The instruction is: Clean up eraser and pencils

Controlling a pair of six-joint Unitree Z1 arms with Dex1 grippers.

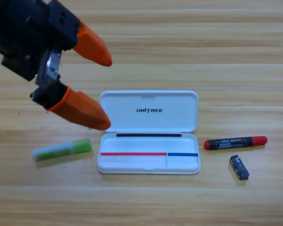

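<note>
Pale wooden plank tabletop [179, 47]; open white plastic hinged case [149, 133], lid printed "UNITREE", lying at centre.

Wooden table [179, 52], pale planks running crosswise, soft even light

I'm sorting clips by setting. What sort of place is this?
Probably a robot lab bench set up as a desk-tidying trial: a plain wooden table, an open white Unitree case, a red marker, and the left gripper open above.
</note>
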